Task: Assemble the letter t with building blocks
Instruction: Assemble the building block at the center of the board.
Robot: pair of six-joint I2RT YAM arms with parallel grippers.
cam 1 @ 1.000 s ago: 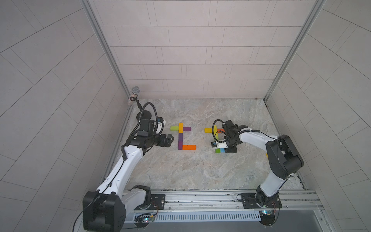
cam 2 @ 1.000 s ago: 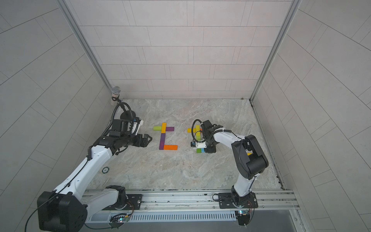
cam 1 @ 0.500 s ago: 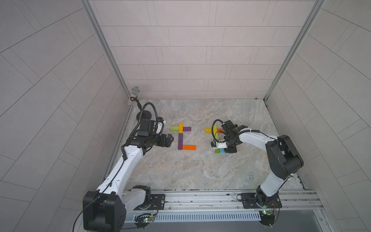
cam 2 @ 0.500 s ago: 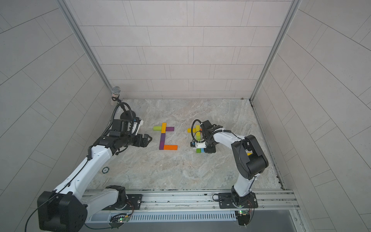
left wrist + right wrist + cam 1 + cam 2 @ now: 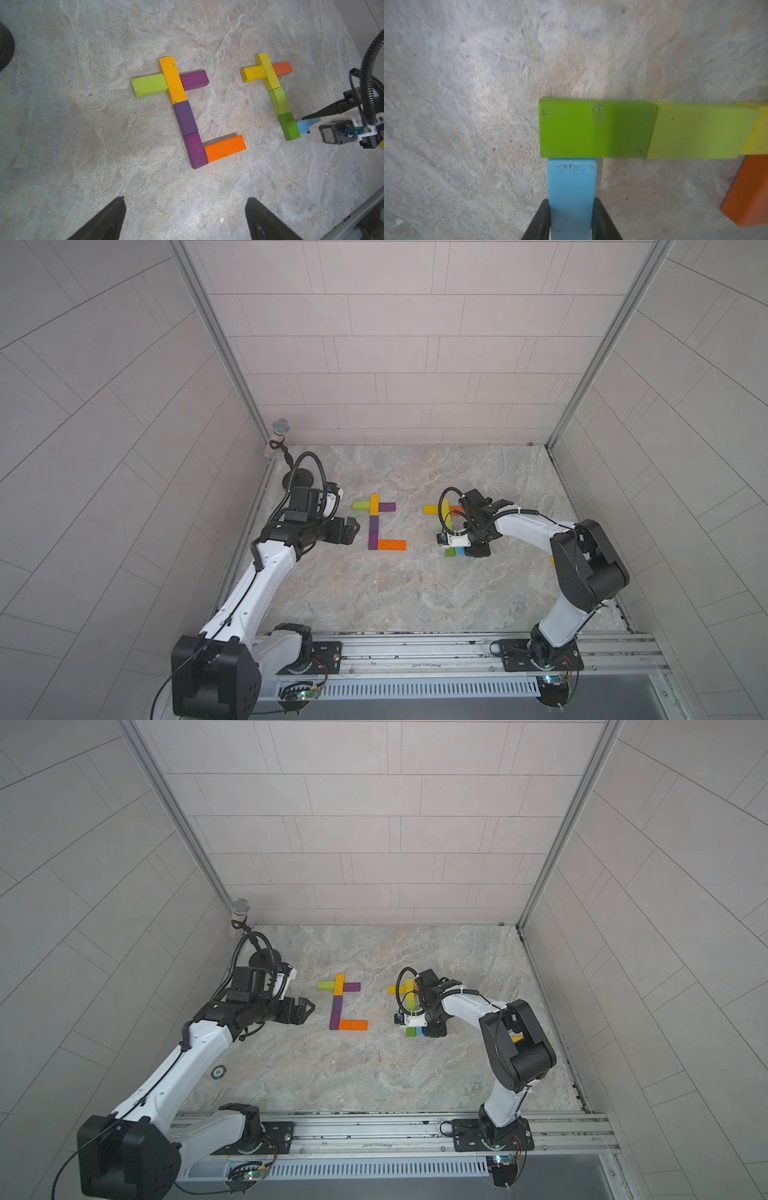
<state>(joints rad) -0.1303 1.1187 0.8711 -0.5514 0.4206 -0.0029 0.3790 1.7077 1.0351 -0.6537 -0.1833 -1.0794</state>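
- Nothing has shifted since a second ago: right pincer (image 5: 571,205) clamps the light-blue flat wooden block (image 5: 571,180), butted against the dark-green rectangular block (image 5: 596,128).
- Left pincer (image 5: 185,205) gapes, idle.
- Withdrawing before fully letting go could drag it askew.

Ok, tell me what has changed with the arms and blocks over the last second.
Nothing visibly changed. The right claw stays shut on the light blue block, whose end sits against the side of the green block. The left claw stays open and holds nothing. All the other blocks lie where they were.
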